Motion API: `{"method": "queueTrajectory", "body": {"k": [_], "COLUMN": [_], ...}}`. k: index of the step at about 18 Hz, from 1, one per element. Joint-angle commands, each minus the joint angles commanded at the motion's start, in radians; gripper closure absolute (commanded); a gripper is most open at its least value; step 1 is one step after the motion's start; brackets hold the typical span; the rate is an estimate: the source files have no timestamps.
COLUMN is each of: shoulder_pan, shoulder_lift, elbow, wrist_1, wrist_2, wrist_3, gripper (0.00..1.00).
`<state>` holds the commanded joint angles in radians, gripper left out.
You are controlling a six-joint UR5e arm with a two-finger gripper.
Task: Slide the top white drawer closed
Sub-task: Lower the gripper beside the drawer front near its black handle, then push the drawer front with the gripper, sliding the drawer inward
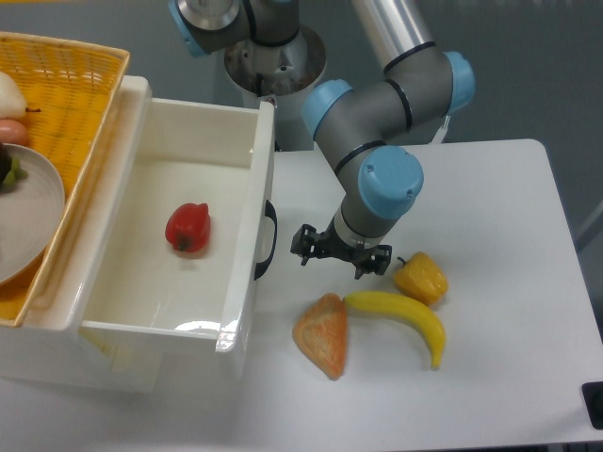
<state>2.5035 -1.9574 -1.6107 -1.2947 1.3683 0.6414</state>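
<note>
Here, one top white drawer (pixel 170 235), open, one red pepper (pixel 187 227)

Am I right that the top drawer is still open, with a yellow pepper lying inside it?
Not quite: the camera view shows the top drawer open, but the pepper inside it is red. The yellow pepper lies on the table.

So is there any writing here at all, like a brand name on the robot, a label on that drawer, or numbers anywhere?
None that can be read. The arm, its gripper, the top white drawer, the yellow basket and the table all show plain surfaces with no words, numbers or logos. A dark thing at the table's lower right corner is cut off by the picture's edge; any marking there cannot be made out.
</note>
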Motion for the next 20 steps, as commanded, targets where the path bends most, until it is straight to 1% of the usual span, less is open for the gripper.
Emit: {"method": "queueTrajectory", "body": {"k": [4, 17, 20], "shoulder_pan": [-0.017, -0.018, -0.022], "shoulder_lift": [-0.002, -0.002, 0.003], "elbow": [0.0, -0.005, -0.006], "wrist_1": [-0.005, -0.012, -0.028], "wrist_2": [0.0, -0.043, -0.054], "wrist_3": [-0.008, -0.006, -0.006], "gripper": [0.0, 0.0, 0.0]}}
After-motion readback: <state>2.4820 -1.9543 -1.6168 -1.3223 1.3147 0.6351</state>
